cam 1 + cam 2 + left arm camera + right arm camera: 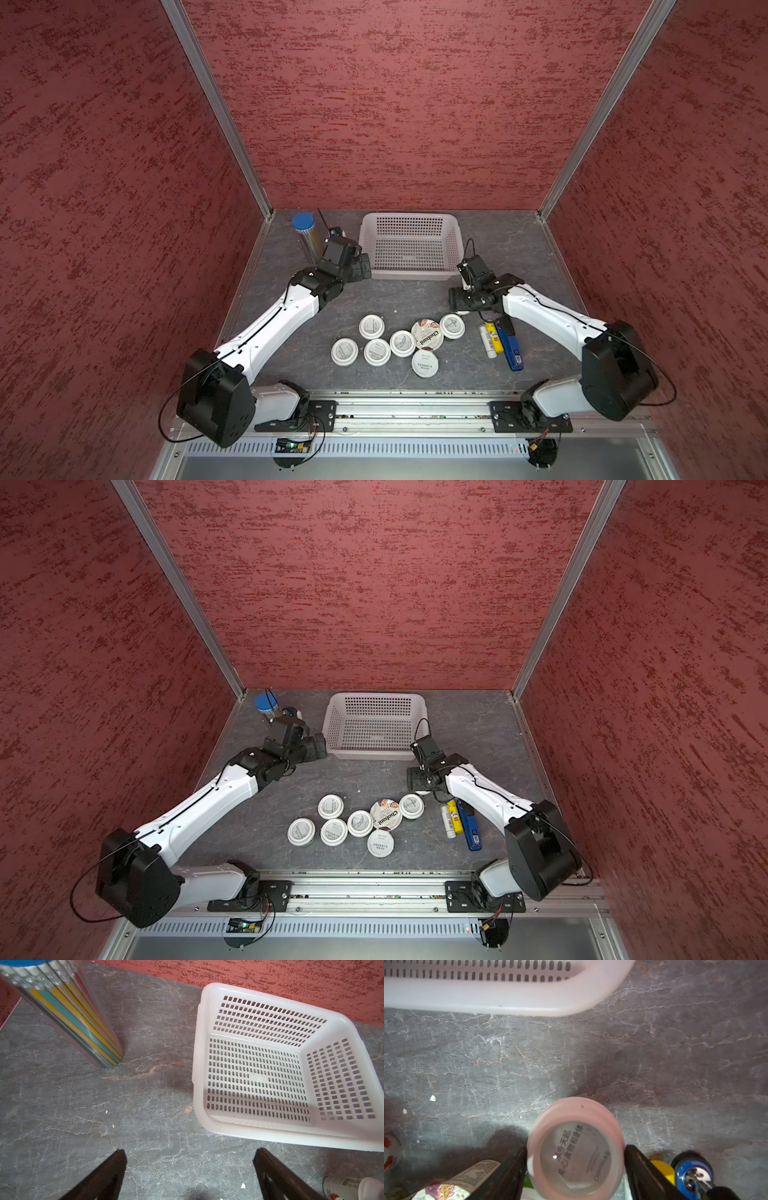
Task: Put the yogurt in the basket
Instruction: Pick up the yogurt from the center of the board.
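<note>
Several yogurt cups [377, 352] with white printed lids cluster near the table's front, around a wider Chobani cup [427, 334] [385, 813]. The pale mesh basket [409, 275] [374, 695] [270, 1136] [488, 999] stands empty at the back centre. My right gripper [457, 303] [415, 781] [576, 1151] is just right of the cluster, short of the basket's near right corner. Its fingers [517, 1167] press both sides of one yogurt cup [576, 1147]; whether that cup is off the table I cannot tell. My left gripper [365, 266] [319, 746] [190, 1153] is open over bare table by the basket's near left corner.
A tall clear tube with a blue cap [305, 237] [68, 1018] stands at the back left, behind the left wrist. A white stick [487, 340], a yellow glue stick and a blue stapler [511, 349] [693, 1172] lie under the right forearm. Red walls close in three sides.
</note>
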You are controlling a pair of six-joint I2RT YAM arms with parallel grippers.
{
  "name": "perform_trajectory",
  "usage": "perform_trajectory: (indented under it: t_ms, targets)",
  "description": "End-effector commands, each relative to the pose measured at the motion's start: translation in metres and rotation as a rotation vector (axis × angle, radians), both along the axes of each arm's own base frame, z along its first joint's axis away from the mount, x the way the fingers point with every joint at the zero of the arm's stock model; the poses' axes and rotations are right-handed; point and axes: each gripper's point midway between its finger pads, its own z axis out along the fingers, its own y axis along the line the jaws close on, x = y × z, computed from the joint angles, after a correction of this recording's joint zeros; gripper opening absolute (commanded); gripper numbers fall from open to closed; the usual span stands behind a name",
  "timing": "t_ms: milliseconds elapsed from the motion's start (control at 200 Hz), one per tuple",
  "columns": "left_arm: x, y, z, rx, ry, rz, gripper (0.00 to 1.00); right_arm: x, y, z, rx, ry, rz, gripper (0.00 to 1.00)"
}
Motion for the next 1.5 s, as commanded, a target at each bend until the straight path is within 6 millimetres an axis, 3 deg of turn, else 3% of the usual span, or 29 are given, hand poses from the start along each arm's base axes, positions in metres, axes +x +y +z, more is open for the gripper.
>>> perform_trajectory:
  t_ms: [0,441,1067,1302,1498]
  targets:
    - [0.005,-0.003,0.013,-0.027,-0.027,0.0,1.0,-0.002,-0.003,-0.007,-0.009,0.007,-0.001,0.76]
    - [0.006,-0.002,0.015,-0.023,-0.032,0.002,1.0,-0.003,-0.006,-0.011,-0.014,0.003,-0.004,0.74]
    - [0.008,0.004,0.019,-0.056,-0.016,0.023,1.0,0.007,-0.015,0.014,-0.059,-0.071,-0.027,0.7]
    - [0.008,0.006,0.022,-0.063,-0.011,0.026,1.0,0.014,-0.022,0.033,-0.104,-0.101,-0.032,0.7]
    - [0.008,0.006,0.025,-0.07,-0.001,0.032,1.0,0.025,-0.028,0.071,-0.12,-0.158,-0.042,0.69]
